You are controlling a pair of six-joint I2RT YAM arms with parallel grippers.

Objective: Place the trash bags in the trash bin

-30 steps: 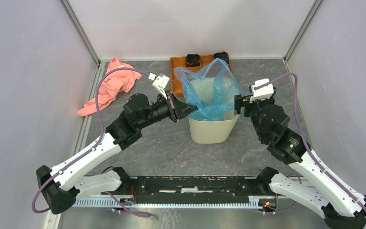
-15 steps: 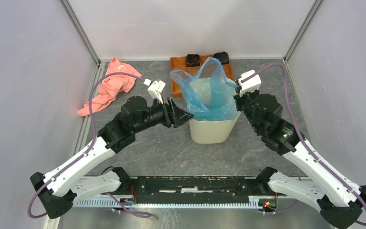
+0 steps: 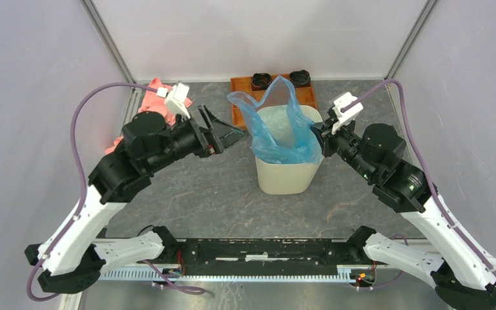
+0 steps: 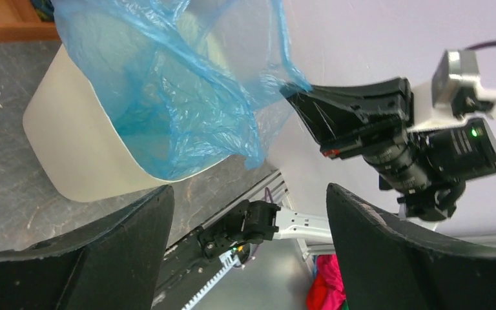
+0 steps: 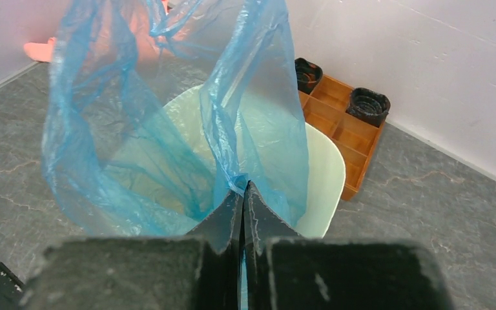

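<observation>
- Closest in, the grey stone-look tabletop (image 3: 219,194) has the plain beige-cream plastic bin (image 3: 287,177) standing upright on it, about in the middle between the two arms.
- The thin, wrinkly light-blue plastic film bag (image 3: 284,132) is partly in that bin. Its lower part sits inside and spills a bit over the rim on the near and right sides. The top stands up above the rim in two loose peaks.
- The right gripper (image 5: 242,194) is at the bin's right rim with its fingers pressed together, pinching a fold of the blue film. From the right wrist camera you look at a slant into the bag's open mouth and the bin under it.
- The left gripper (image 3: 226,126) is off to the left of the bin, clear of both bag and bin. Its fingers are spread wide with nothing in them.
- Just behind the bin there's an orange-brown wooden tray with square compartments (image 3: 239,106). Two black round items (image 3: 261,81) sit in its back row, and I can't really tell what they are.
- Far back left, near the wall corner, lies a crumpled salmon-pink cloth (image 3: 154,90), partly hidden behind the left arm.
</observation>
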